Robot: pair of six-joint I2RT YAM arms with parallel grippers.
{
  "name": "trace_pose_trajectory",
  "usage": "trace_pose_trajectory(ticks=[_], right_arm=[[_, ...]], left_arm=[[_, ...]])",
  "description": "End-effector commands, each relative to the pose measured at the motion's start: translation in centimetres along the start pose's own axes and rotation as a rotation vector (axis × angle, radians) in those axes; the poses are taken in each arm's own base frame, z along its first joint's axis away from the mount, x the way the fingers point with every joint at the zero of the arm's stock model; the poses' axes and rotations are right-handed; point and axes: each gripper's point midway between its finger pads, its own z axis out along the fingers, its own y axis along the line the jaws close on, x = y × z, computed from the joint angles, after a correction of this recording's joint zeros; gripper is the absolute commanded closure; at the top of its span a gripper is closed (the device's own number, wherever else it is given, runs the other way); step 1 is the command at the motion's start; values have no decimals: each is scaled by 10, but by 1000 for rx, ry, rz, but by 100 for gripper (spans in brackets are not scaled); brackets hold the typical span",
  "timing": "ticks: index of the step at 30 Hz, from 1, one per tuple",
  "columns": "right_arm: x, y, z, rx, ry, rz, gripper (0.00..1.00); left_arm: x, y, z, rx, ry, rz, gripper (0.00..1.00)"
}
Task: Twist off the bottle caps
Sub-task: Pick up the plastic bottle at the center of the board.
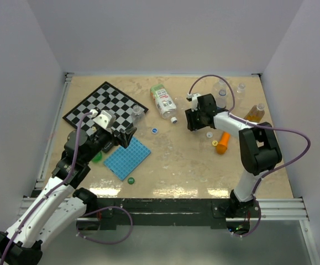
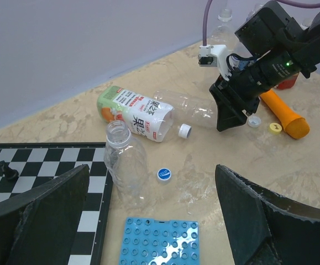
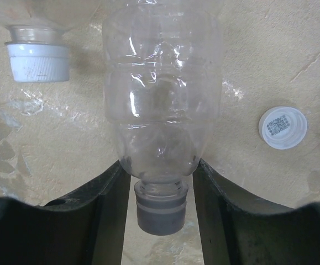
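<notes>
A clear bottle (image 3: 162, 99) lies on the table with its neck between my right gripper's (image 3: 161, 182) fingers. Its cap (image 3: 161, 207), grey in shadow, is on the neck with a gap on each side. The fingertips (image 3: 113, 176) touch the bottle's shoulder. The same gripper (image 1: 195, 118) and bottle (image 2: 195, 110) show in the other views. A labelled bottle (image 1: 163, 101) lies beside it with its white cap (image 2: 184, 131) on. My left gripper (image 2: 154, 221) is open and empty above a blue studded plate (image 2: 160, 243). Loose blue (image 2: 164, 174), white (image 3: 282, 127), yellow (image 2: 274, 128) and green (image 1: 131, 180) caps lie around.
An uncapped clear bottle (image 2: 124, 160) stands at the chessboard's (image 1: 96, 105) edge. An orange carrot toy (image 1: 223, 142) lies right of the right gripper. Clear bottles (image 1: 221, 91) and an amber one (image 1: 255, 113) stand at the back right. A green bottle (image 1: 97, 157) shows under the left arm.
</notes>
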Motion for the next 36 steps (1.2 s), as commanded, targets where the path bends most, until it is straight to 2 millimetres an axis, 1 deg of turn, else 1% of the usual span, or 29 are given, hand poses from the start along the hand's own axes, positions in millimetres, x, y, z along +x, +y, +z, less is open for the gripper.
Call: trace_pose_trajectory(ticks=[1,3,4,6,7,10,14,17,18,21,23,25,27,28,29,30,32,34,36], right_arm=[[-20,1,-24,10,-77,-15,78],[-25,-1,-31,15,-97,-21,83],[-28,-2,-36,18,-109,-28,87],[-35,0,-47,8,-135,-48,91],[-37,3,-53,-8,-147,-58,99],[-43,8,-69,-31,-174,-99,100],[-40,9,-90,-36,-151,-155,100],[-38,10,-111,-47,-148,-240,100],[-39,11,-120,-54,-161,-287,100],[-33,21,-147,-119,-177,-470,100],[-22,30,-164,-184,-171,-640,100],[-4,38,-178,-233,-149,-796,100],[16,44,-188,-271,-129,-971,100],[20,47,-195,-273,-146,-1066,100],[24,49,-200,-278,-155,-1151,100],[26,51,-206,-279,-177,-1240,100],[25,52,-217,-273,-219,-1371,100],[21,57,-226,-272,-266,-1461,100],[20,63,-230,-296,-304,-1541,100]], left_arm=[[-10,0,1,11,-44,30,0],[-10,-1,1,13,-44,30,0],[-10,-1,1,14,-43,31,0],[-9,-1,1,16,-41,31,0],[-9,-2,1,20,-43,31,0],[-9,-5,2,40,-44,32,0],[-10,-17,1,108,-53,35,0],[-15,-28,-2,168,-72,41,0],[-16,-32,-3,191,-77,43,0],[-22,-48,-5,283,-98,32,0],[-28,-55,-5,321,-108,-8,0],[-35,-63,-1,361,-109,-56,0],[-43,-75,3,440,-88,-117,0],[-46,-83,6,489,-69,-148,0],[-45,-88,12,525,-30,-198,0],[-53,-93,12,558,-21,-225,0],[-50,-98,23,590,49,-291,0],[-49,-105,25,643,91,-332,0],[-32,-111,36,690,186,-400,0]])
